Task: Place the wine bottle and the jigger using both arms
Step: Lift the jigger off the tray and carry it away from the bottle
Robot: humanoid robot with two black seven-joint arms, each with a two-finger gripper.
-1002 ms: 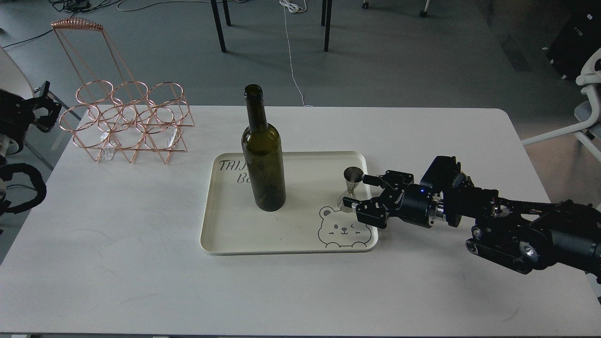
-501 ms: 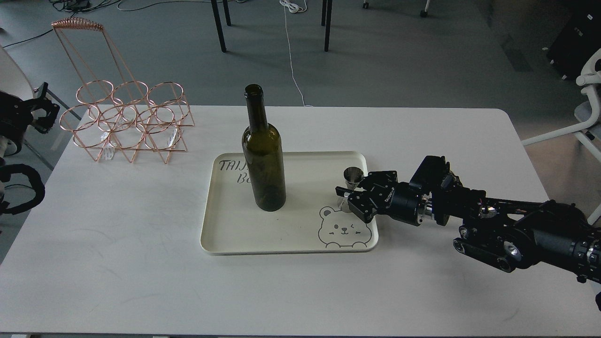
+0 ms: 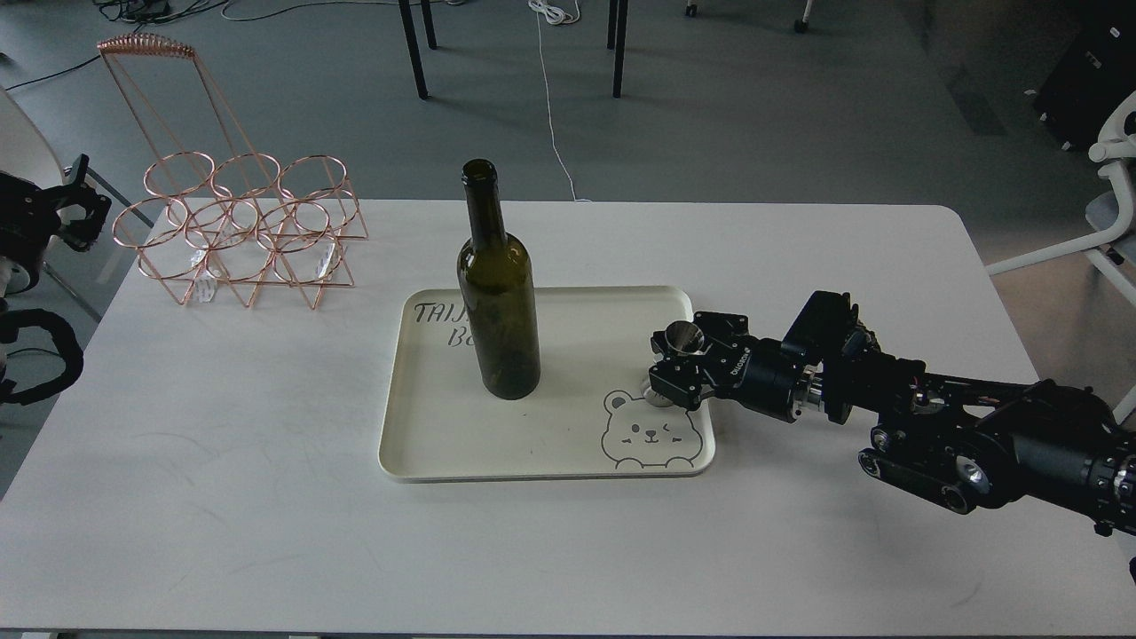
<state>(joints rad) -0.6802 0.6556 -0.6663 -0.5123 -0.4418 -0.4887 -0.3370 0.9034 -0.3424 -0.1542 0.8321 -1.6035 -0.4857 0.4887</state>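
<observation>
Jigger (image 3: 684, 339) sits on the cream tray (image 3: 444, 461) at its right edge, the right gripper (image 3: 676, 359) closed around its waist for a lift; its lower cone shows below the fingers. Wine bottle (image 3: 499, 293) stands mid-tray, untouched. Left gripper (image 3: 75, 200) waits off-table, too dark to read

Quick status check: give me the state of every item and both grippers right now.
wine bottle: upright on tray, uncorked, untouched
jigger: tilted, held over tray's right edge
right gripper: shut on jigger
left gripper: off the table's left edge, holds nothing, opening unclear
tray: flat on table
wire rack: standing, nothing in its rings
</observation>
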